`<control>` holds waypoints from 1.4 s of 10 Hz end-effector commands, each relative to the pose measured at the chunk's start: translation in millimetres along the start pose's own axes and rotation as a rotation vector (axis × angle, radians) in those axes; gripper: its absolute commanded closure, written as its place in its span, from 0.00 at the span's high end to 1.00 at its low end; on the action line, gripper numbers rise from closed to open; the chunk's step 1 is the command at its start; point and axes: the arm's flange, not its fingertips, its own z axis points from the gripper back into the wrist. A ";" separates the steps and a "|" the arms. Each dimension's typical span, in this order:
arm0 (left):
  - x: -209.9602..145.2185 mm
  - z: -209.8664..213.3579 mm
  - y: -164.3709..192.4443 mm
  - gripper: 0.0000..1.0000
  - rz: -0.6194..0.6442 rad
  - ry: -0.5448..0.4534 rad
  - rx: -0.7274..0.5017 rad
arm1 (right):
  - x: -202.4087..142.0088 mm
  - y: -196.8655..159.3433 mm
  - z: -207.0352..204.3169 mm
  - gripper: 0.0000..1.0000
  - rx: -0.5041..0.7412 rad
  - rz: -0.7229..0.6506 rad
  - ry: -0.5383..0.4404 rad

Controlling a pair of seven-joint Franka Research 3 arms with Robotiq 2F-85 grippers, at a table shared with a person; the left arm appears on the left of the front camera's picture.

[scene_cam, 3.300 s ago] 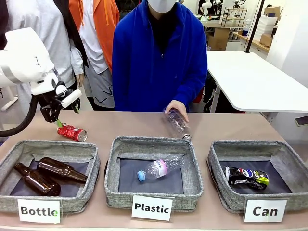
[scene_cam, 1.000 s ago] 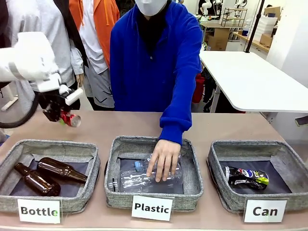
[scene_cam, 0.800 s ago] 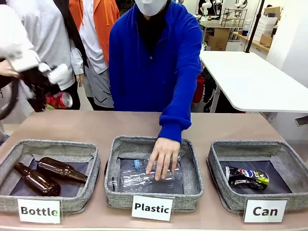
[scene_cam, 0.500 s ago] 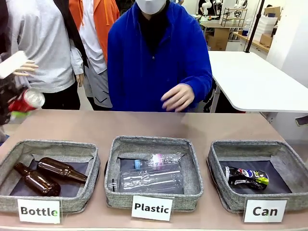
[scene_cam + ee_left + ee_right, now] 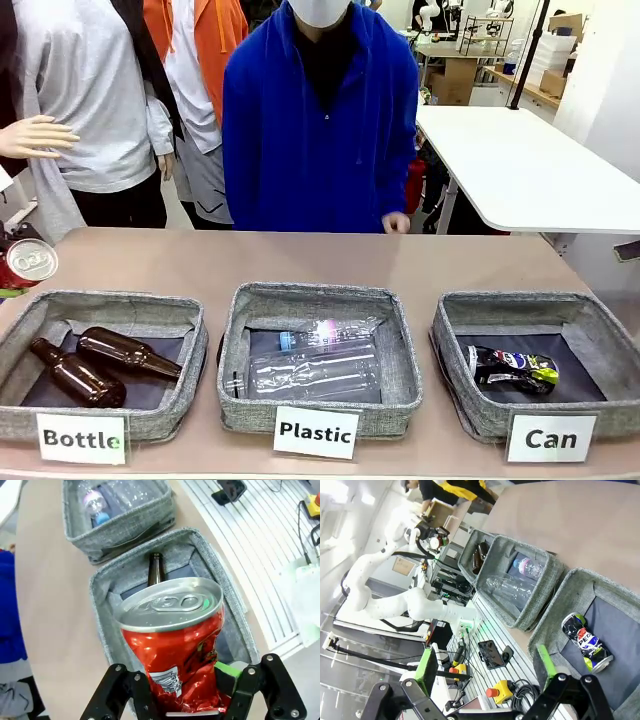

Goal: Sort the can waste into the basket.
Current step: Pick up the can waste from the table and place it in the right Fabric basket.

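Overhead, the red can (image 5: pixel 175 645) was pinched by the left gripper (image 5: pixel 192 700) above the Bottle basket (image 5: pixel 105 645) (brown bottles (image 5: pixel 95 365) inside); the black can (image 5: pixel 585 642) lay in the Can basket (image 5: pixel 570 587), right gripper (image 5: pixel 487 672) spread.

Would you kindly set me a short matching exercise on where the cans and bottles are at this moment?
Things:
1. red can
2. black can
3. brown bottles
4. clear plastic bottles

Places:
A. basket labelled "Plastic"
B. gripped in the left pincer
C. basket labelled "Can"
D. basket labelled "Bottle"

Pairs: 1-B, 2-C, 3-D, 4-A
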 end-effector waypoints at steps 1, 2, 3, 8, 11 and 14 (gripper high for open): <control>6.1 -2.0 1.5 0.00 0.013 0.010 -0.009 | -0.5 0.5 1.9 1.00 0.002 0.025 0.011; 6.1 -2.0 1.5 0.00 0.013 0.010 -0.009 | -0.5 0.5 1.9 1.00 0.002 0.025 0.011; 6.1 -2.0 1.5 0.00 0.013 0.010 -0.009 | -0.5 0.5 1.9 1.00 0.002 0.025 0.011; 133.2 -49.2 54.6 0.00 0.138 -0.144 -0.129 | -0.5 0.5 1.9 1.00 0.002 0.025 0.011; 274.0 -121.2 105.3 0.00 0.308 -0.145 -0.089 | -12.6 24.0 42.2 1.00 -0.024 0.008 -0.011; 398.0 -199.3 157.2 0.00 0.260 -0.103 0.029 | -63.1 48.9 132.5 1.00 -0.111 -0.076 -0.011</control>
